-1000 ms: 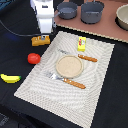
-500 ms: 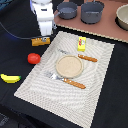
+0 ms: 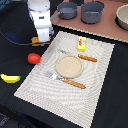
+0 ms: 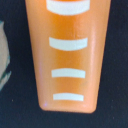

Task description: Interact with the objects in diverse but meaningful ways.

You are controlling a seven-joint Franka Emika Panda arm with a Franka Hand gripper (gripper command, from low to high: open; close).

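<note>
The orange ridged bread-like block (image 3: 36, 41) lies on the black table at the placemat's far left corner. It fills the wrist view (image 4: 67, 55), showing white ridge stripes. My gripper (image 3: 42, 37) hangs straight over the block, very close to it; its fingers are hidden in both views. The red tomato-like fruit (image 3: 34, 58) lies on the black table nearer the camera. The yellow banana (image 3: 10, 78) lies further toward the exterior view's left. The small yellow box (image 3: 81, 43) stands on the placemat.
A woven placemat (image 3: 95, 95) holds a tan plate (image 3: 69, 66), an orange-handled fork (image 3: 66, 80) and a knife (image 3: 84, 57). Two grey pots (image 3: 67, 9) (image 3: 92, 11) and a bowl (image 3: 123, 16) stand at the back.
The gripper has come down a little over the orange block. The other things have not moved.
</note>
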